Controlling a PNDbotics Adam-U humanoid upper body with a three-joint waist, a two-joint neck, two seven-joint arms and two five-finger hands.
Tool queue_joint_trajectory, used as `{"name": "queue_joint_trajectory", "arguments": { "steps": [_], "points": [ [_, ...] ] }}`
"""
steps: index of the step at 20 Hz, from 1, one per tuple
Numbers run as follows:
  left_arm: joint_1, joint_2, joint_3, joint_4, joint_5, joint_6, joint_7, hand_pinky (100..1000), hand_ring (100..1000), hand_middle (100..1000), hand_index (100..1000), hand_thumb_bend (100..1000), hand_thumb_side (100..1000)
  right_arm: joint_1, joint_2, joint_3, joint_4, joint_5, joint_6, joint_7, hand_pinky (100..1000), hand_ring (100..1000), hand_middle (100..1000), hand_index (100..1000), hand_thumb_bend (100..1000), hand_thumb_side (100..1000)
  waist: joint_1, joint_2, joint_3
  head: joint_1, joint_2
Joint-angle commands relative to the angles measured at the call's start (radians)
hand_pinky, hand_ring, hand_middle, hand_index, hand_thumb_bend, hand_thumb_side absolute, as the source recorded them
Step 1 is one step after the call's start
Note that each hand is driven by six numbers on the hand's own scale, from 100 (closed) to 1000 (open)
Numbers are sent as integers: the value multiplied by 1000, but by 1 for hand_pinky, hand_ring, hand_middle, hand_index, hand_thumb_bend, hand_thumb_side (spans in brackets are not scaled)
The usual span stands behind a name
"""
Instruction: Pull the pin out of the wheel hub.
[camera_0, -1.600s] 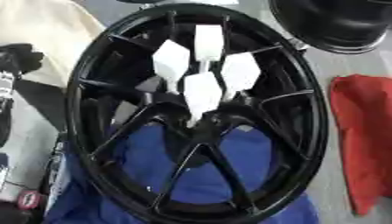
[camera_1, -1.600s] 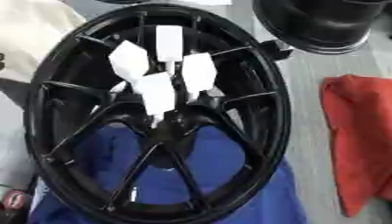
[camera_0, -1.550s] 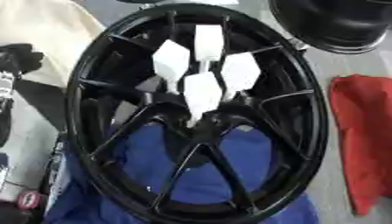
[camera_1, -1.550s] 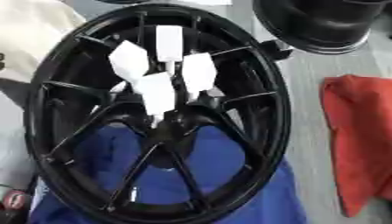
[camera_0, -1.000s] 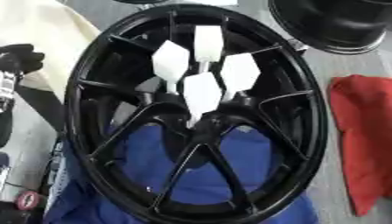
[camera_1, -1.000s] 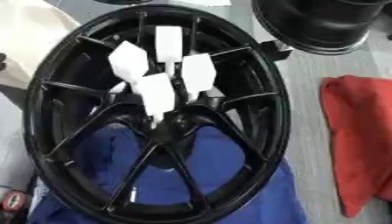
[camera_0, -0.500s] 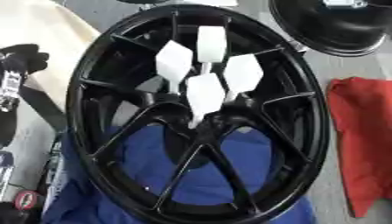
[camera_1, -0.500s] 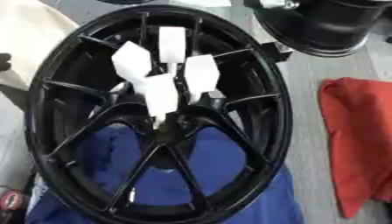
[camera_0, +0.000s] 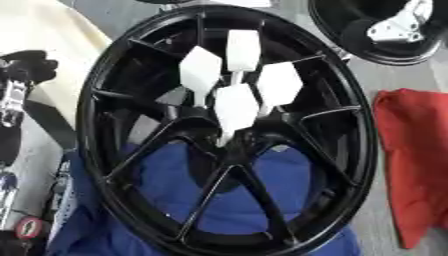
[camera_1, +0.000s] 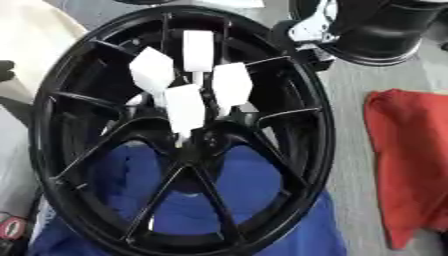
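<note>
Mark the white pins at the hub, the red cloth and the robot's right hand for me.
white pins (camera_0: 236, 106), left eye view: on the lowest pin's flat white head.
red cloth (camera_0: 418, 150), left eye view: middle of the cloth.
right hand (camera_1: 317, 25), right eye view: on its silver part, at the wheel's upper right.

glossy black spoked wheel hub (camera_0: 114, 165) | 4 white flat-headed pins (camera_0: 236, 105) | blue cloth (camera_0: 227, 200) | red cloth (camera_0: 416, 155) | cream fabric (camera_0: 52, 45)
</note>
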Motion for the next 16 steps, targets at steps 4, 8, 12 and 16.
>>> {"name": "queue_joint_trajectory", "arguments": {
  "steps": [4, 8, 12, 16],
  "points": [
    [-8, 19, 4, -19, 4, 2, -5, 820, 778, 615, 754, 100, 707, -6, -58, 1, -74, -19, 109, 19, 778, 808, 720, 857, 530, 116, 3, -22, -1, 7, -7],
    [-7, 20, 3, -19, 4, 3, -7, 820, 779, 616, 754, 100, 708, -3, -75, 28, -113, -12, 170, -32, 764, 801, 710, 846, 533, 125, 0, -20, 2, 9, -6],
    [-7, 20, 2, -19, 3, 3, -8, 820, 779, 616, 754, 100, 709, -3, -87, 53, -144, -49, 227, -61, 753, 808, 720, 843, 515, 129, -1, -17, 4, 11, -3],
    [-8, 20, 0, -19, 3, 4, -9, 820, 780, 617, 754, 100, 710, -10, -87, 71, -149, -83, 250, -91, 753, 816, 736, 848, 516, 125, -2, -15, 4, 12, -2]
  ]
}}
